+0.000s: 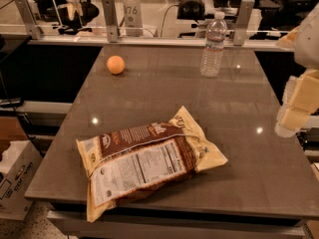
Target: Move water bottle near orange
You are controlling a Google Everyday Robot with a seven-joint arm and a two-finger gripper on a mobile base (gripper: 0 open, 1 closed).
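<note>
The task is at its very start, as far as can be seen. The water bottle point(214, 46) stands upright on the bench point(249, 153), beyond the snack bag point(149, 161) and off to the bag's right, close to the far edge. The orange point(115, 64) also lies beyond the bag, but off to its left, so the two task things sit well apart with bare bench between them. Nothing touches the bottle, and its white cap is on.

The gripper point(296, 108) hangs to the right of the bag, out past the right edge of the bench and raised above its surface. It shows only as a pale, smeared shape, but it is open. It is well clear of the bottle, and nothing can be made out in its grasp.

By my judgement, every step is left to do: reach past the bag to the bottle, take hold of its ribbed body, carry or slide it leftward along the far side of the bench, and set it down upright just beside the orange. The bag lies nearer than that path and should not be in the way.
</note>
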